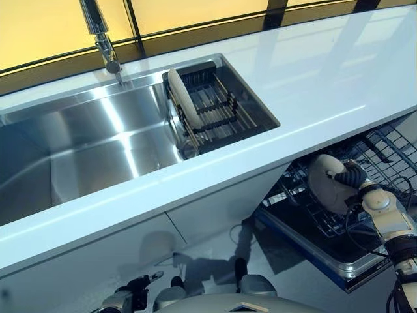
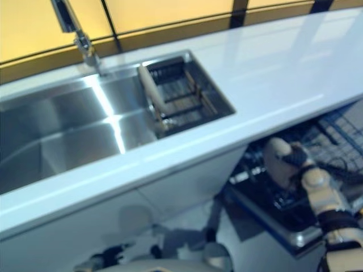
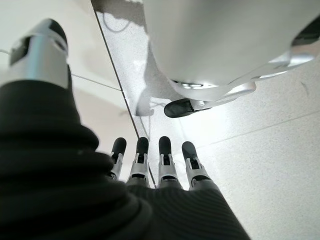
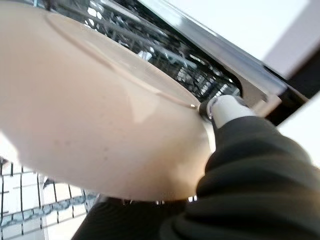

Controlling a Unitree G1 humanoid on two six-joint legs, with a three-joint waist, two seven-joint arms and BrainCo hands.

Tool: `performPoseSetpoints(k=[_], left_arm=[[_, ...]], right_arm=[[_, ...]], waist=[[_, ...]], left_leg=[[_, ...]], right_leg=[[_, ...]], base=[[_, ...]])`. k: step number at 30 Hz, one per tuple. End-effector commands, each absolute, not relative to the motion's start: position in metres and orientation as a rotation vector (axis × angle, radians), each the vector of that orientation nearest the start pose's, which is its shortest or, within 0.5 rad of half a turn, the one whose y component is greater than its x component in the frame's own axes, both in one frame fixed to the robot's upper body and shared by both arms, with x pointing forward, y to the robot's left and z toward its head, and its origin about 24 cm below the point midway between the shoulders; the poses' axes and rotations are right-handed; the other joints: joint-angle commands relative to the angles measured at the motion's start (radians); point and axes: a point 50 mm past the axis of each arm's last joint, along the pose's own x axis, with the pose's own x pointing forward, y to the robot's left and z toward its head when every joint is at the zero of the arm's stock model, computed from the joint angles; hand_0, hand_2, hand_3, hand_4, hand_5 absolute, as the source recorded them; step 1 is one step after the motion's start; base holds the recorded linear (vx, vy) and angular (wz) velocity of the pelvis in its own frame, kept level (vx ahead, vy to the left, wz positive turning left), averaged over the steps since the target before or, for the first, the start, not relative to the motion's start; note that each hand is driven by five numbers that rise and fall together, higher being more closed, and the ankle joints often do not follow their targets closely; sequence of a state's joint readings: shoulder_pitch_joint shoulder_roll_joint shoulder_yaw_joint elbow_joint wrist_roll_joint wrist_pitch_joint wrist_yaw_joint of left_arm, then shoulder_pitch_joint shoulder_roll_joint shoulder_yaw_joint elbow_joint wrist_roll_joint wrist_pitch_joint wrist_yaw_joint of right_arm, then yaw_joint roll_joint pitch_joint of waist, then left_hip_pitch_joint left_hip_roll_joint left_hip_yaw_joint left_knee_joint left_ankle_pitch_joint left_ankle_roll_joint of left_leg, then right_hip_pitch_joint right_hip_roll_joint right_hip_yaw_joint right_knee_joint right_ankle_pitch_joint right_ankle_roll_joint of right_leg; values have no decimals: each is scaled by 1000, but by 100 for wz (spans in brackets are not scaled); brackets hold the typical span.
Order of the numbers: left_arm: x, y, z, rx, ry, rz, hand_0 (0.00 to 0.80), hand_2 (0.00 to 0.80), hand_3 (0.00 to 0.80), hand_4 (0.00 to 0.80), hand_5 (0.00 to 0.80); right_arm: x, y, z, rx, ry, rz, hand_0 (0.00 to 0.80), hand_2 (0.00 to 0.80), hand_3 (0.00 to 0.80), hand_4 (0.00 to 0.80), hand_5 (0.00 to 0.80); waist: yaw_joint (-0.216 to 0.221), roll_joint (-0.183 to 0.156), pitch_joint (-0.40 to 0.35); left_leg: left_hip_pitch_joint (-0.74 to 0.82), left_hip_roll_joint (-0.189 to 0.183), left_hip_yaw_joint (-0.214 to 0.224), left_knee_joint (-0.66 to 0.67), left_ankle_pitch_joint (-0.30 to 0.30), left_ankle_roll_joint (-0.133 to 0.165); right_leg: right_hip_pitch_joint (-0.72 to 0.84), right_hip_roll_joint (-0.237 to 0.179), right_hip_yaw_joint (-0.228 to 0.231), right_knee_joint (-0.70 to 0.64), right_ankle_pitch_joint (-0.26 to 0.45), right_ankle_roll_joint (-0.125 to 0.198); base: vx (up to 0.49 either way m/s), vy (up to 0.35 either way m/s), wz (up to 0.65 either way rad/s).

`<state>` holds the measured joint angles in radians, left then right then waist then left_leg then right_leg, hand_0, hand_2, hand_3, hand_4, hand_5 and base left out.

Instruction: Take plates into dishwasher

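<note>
The right hand (image 1: pixel 352 177) is holding a cream plate (image 1: pixel 326 182). Its thumb is pinched on the plate's rim, and the right wrist view shows the plate (image 4: pixel 100 115) filling most of the picture, right up against the hand. So the plate is in the right hand, down low on the right, under the edge of the white tabletop (image 1: pixel 313 72).

The plate hangs just above the dishwasher rack (image 1: pixel 384 153), which is pulled out below the tabletop. The plate is nearly standing on its edge, with its flat face turned to the left. The rack's wires lie right under it and a bit farther to the right. So I think the next move is a short one: straight down, with the plate kept on its edge so it can slip between the wires. If it tips flat, it may just sit on top of them.

One more plate (image 1: pixel 180 98) stands on its edge in the dark drying basket (image 1: pixel 225 107) at the right end of the sink (image 1: pixel 78 150), near the tap (image 1: pixel 99 32). It is up on the far side, well apart from both hands.

The left hand (image 3: pixel 150 165) hangs low near the floor (image 3: pixel 260 150) with its fingers straight, holding nothing. The right hand is much nearer the rack.
</note>
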<state>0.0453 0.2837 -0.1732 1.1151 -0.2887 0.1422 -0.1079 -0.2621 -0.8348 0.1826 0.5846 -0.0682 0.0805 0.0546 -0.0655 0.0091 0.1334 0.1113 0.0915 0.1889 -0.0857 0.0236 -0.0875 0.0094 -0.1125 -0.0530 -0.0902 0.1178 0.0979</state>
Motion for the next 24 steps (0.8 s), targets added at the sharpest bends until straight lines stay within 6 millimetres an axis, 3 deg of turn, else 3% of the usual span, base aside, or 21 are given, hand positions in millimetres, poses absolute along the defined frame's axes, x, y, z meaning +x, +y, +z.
performPoseSetpoints(k=[1,13,14,16,24], left_arm=[[99,248,-154,63,1258,76,0,0,0,0,0],[99,245,-155,64,1262,61,0,0,0,0,0],[99,245,-155,64,1261,61,0,0,0,0,0],[99,244,-156,63,1260,60,0,0,0,0,0],[98,246,-155,60,1266,68,0,0,0,0,0]], right_arm=[[311,-328,76,-934,366,-87,800,800,800,800,800],[305,-328,42,-859,526,-50,800,800,800,800,800],[304,-329,40,-860,532,-53,618,618,618,618,618],[303,-329,38,-856,532,-71,0,0,0,0,0],[302,-332,41,-831,528,-90,0,0,0,0,0]], waist=[[26,-50,12],[39,-34,16],[39,-34,16],[40,-33,15],[34,-41,11]], left_leg=[[5,-52,-48,23,-55,65],[10,-53,-57,27,-57,60],[11,-53,-57,27,-57,59],[13,-53,-58,25,-57,60],[17,-53,-57,22,-57,59]], right_leg=[[10,-27,-34,29,-11,42],[19,-36,-48,29,-14,39],[19,-36,-48,29,-14,39],[21,-36,-47,28,-14,38],[21,-34,-42,29,-15,38]], base=[[2,5,7],[11,3,7],[0,0,0],[0,0,0],[0,0,0]])
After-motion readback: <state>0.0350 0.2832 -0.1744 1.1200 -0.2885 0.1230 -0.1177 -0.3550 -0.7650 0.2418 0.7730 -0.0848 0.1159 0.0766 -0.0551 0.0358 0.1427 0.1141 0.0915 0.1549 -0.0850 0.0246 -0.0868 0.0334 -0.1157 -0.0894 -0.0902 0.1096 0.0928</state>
